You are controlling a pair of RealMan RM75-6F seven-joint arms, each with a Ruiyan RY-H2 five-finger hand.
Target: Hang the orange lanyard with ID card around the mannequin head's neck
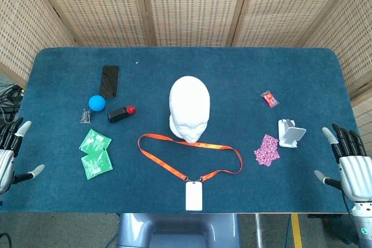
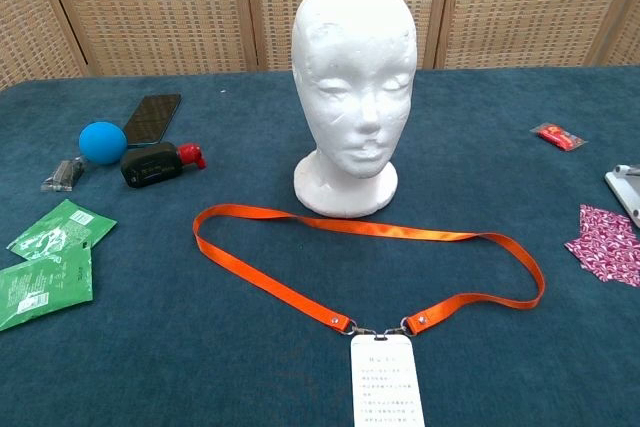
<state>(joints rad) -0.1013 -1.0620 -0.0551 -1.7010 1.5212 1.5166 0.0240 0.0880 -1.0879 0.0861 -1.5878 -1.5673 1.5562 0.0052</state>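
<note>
So the white mannequin head (image 1: 189, 108) stands upright mid-bench, face toward the near edge. The orange lanyard (image 1: 174, 152) lies flat on the blue bench (image 1: 232, 74) in a wide loop just in front of the head's base, not around the neck yet, with the ID card (image 1: 194, 196) clipped on at the near edge. Left hand (image 1: 9, 152) sits off the left edge with its fingers spread, nothing in it. Right hand (image 1: 349, 164) is the same deal at the right edge, fingers apart and holding nothing. On the left there's a blue ball (image 1: 96, 103), a phone (image 1: 109, 81) and green packets (image 1: 95, 154); to the right, a pink patterned packet (image 1: 267, 150).
</note>
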